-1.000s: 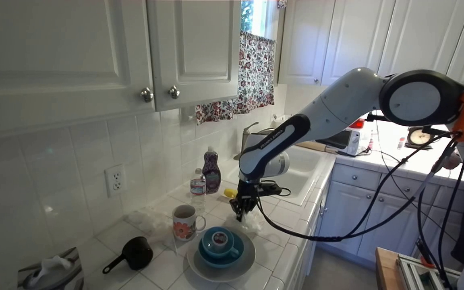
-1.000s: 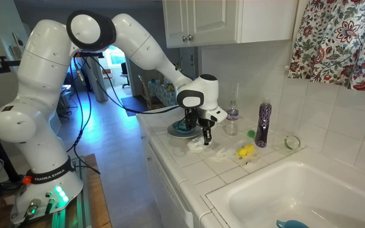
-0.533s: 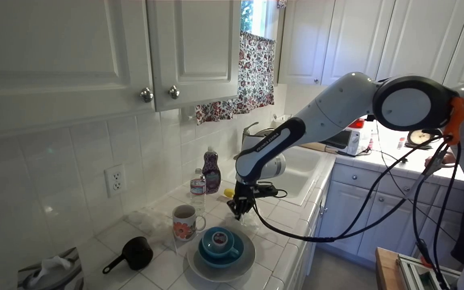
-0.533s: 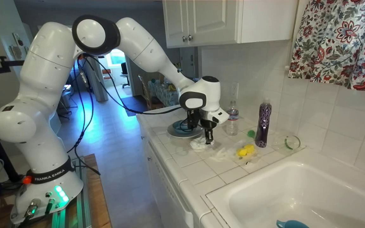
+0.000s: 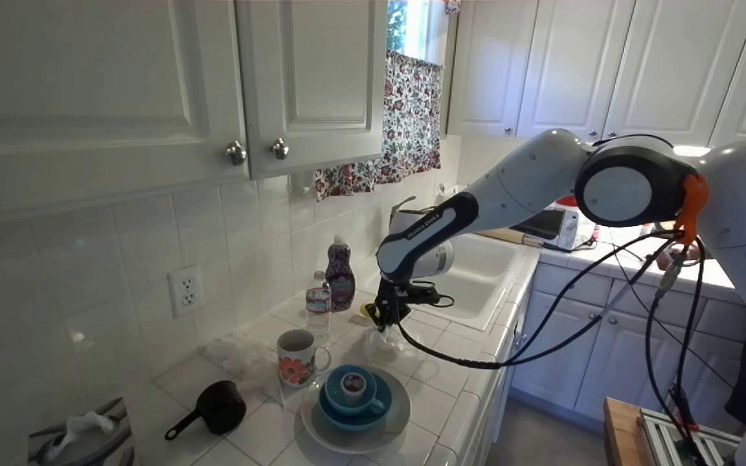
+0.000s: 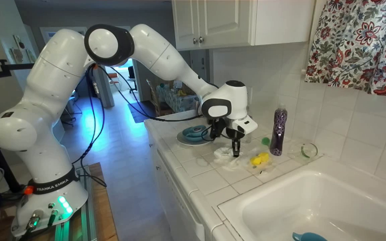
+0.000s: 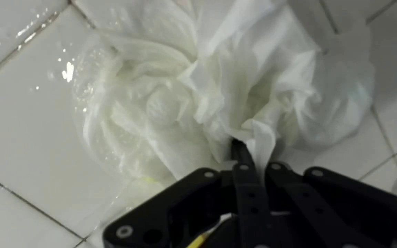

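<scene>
Tissue (image 7: 226, 86) lies bunched on wet tiles (image 7: 40, 144), one fold clenched in your gripper (image 6: 236, 154), so you look to be wiping, and the next move probably calls for a low, steady drag without losing that pinch.

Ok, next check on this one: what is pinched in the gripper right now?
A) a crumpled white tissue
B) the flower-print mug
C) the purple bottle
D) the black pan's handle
A: in the wrist view the gripper is shut on a fold of the crumpled white tissue, the rest bunched over the tiled counter.
</scene>
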Robot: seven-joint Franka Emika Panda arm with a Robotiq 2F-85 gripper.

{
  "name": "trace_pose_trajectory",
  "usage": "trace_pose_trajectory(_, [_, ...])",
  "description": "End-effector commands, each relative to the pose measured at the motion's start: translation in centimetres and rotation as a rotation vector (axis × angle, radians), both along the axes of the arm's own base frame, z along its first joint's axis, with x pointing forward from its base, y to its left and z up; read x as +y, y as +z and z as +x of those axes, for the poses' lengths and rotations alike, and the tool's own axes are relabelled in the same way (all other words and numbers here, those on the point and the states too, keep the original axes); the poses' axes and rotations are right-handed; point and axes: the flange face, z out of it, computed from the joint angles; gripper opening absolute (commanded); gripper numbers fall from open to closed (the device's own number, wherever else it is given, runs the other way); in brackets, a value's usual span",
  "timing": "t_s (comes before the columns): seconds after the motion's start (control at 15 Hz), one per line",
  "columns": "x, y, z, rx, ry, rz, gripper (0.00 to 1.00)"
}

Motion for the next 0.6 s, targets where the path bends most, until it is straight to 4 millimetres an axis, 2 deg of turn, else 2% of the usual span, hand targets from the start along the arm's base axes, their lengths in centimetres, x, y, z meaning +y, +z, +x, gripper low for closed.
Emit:
trace_pose_trajectory(0.0, [-2.5,-0.2,1.6,0.018,-0.078,-0.018,0.01])
trace_pose_trajectory(0.2, [-2.5,-0.7,1.0,0.036,-0.073,-0.034,0.01])
trace_pose_trajectory(0.53, [0.6,-1.3,-0.8,0.062,0.061,-0.038,0.01])
